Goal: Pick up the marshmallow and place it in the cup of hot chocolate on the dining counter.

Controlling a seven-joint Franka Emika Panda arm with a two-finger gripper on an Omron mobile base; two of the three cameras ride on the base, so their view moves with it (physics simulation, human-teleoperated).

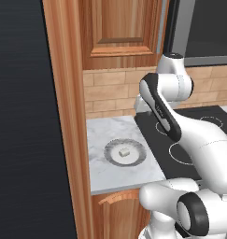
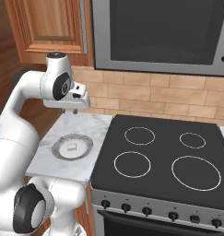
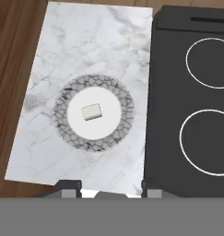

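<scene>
I see the marshmallow (image 3: 91,111) lying at the centre of the round grey-rimmed plate (image 3: 122,125), alone in it; the plate sits on the narrow marble worktop (image 3: 99,50), just beside the black stove (image 3: 178,92); my gripper (image 3: 106,186) hangs high above the plate, well apart from it, fingers (image 3: 69,186) spread wide and holding nothing.

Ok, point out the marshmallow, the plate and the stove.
marshmallow (image 3: 91,111), hand view, its top face.
plate (image 3: 125,110), hand view, its patterned rim.
stove (image 2: 162,152), right base view, black top between the burners.
</scene>
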